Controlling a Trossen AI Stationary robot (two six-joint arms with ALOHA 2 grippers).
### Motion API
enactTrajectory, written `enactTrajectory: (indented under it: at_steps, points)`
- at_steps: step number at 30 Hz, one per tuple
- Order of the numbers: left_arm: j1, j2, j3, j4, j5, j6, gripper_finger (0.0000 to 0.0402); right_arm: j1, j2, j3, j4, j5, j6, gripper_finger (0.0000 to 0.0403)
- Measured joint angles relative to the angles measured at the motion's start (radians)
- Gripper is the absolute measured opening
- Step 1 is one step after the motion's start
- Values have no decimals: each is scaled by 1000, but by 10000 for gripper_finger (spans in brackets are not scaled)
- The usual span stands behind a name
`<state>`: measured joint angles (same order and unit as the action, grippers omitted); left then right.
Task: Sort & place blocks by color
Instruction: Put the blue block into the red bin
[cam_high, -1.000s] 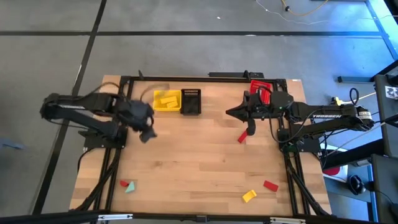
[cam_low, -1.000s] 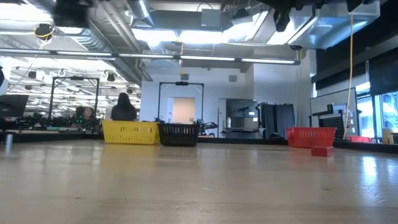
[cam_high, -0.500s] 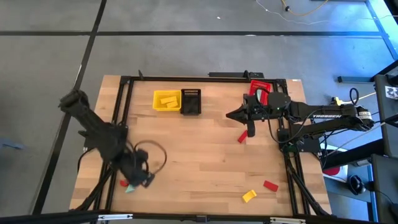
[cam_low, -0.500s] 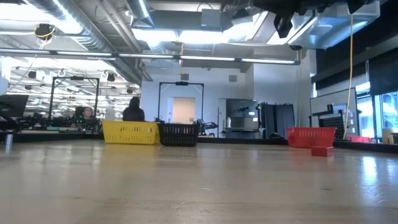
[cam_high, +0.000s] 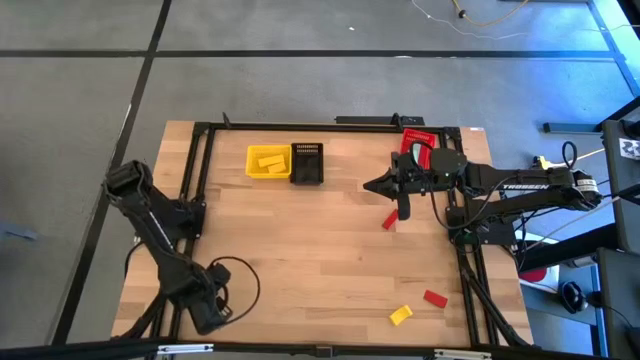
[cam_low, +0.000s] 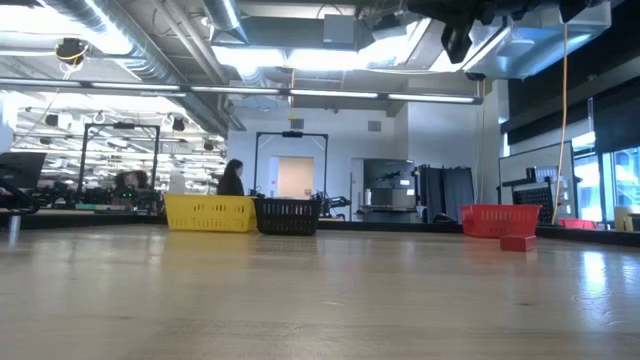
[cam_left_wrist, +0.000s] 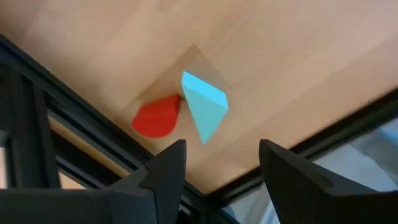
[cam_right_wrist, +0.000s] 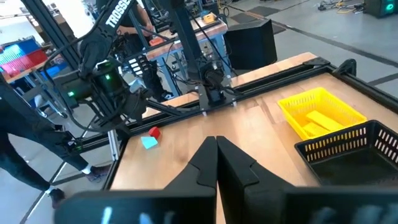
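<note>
My left gripper (cam_high: 207, 312) hangs open over the table's near-left corner. Its wrist view shows a pale teal triangular block (cam_left_wrist: 204, 112) and a red piece (cam_left_wrist: 155, 118) lying side by side on the wood just beyond the fingers (cam_left_wrist: 168, 169); the high view hides both under the gripper. My right gripper (cam_high: 403, 208) is shut and held above the table near a red block (cam_high: 390, 221). Another red block (cam_high: 434, 298) and a yellow block (cam_high: 400, 315) lie near the near-right edge. Yellow blocks rest inside the yellow basket (cam_high: 268, 161).
The black basket (cam_high: 307, 163) stands beside the yellow one at the far edge, and the red basket (cam_high: 420, 145) sits at the far right behind my right arm. A black frame rail (cam_left_wrist: 74, 118) runs close by the left gripper. A person (cam_low: 232, 178) is in the room beyond.
My left arm has swung from beside the yellow basket toward the table's near-left corner and come down over the red and teal pieces, which it now covers in the high view. A person in the background has walked to the right.
</note>
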<state>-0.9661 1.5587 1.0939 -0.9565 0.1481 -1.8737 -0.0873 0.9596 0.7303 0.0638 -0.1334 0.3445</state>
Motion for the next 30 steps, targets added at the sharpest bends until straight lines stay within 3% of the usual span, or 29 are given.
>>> enactTrajectory:
  at_steps: [10, 17, 30]
  points:
    - [0, 0, -61, 35, 24, -34, 195, 0, 0, 0, -62, 0, 45, 0]
    - [0, 0, -175, 222, 17, -95, 195, 0, 0, 0, -62, 0, 45, 0]
    - [1, 0, -254, 263, 28, -110, 195, 0, 0, 0, -62, 0, 48, 0]
